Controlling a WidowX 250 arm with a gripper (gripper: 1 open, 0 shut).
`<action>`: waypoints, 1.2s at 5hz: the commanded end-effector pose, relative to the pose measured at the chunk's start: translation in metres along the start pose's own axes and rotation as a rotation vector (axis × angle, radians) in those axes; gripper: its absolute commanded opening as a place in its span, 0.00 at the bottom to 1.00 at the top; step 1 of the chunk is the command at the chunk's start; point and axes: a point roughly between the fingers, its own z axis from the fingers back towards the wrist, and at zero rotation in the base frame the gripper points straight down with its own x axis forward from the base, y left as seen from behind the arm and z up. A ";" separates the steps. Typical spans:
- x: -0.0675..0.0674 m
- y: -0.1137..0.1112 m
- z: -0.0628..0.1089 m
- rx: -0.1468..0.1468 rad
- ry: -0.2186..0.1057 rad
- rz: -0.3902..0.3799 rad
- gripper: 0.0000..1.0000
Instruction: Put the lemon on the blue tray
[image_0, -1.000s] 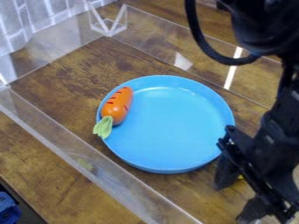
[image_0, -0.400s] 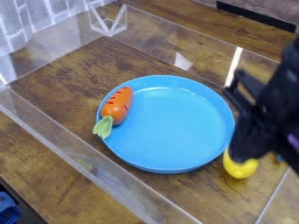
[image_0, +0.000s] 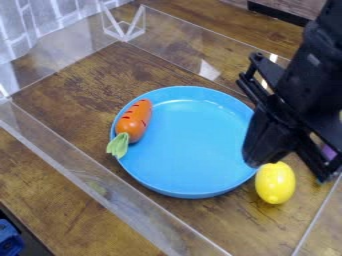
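Though lying close to the blue tray (image_0: 194, 150), rests outside it: see the lemon (image_0: 275, 183), glossy yellow, on the wooden surface (image_0: 74, 90), near the tray's right-hand rim in the camera view. Just above and behind the lemon, find the black gripper (image_0: 285, 158), with jaws drawn shut, no lemon between them. Cannot tell from this angle whether touching the fruit or only hanging close. Covers the right part of the tray from view. Across the tray, note the orange carrot (image_0: 132, 118) against the left rim, with green leaves (image_0: 118, 147) pointing toward the near side. At the right edge of the view, partly hidden behind the gripper, spot something purple (image_0: 325, 150). Farther out, see clear plastic walls (image_0: 100, 188) around the wood, and in the near left corner something blue (image_0: 10, 240), cut off by the frame.
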 end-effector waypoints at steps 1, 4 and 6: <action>0.004 0.013 0.024 -0.002 -0.083 0.022 0.00; -0.006 0.007 0.027 0.019 -0.081 -0.119 1.00; -0.003 0.001 0.021 0.022 -0.088 -0.179 1.00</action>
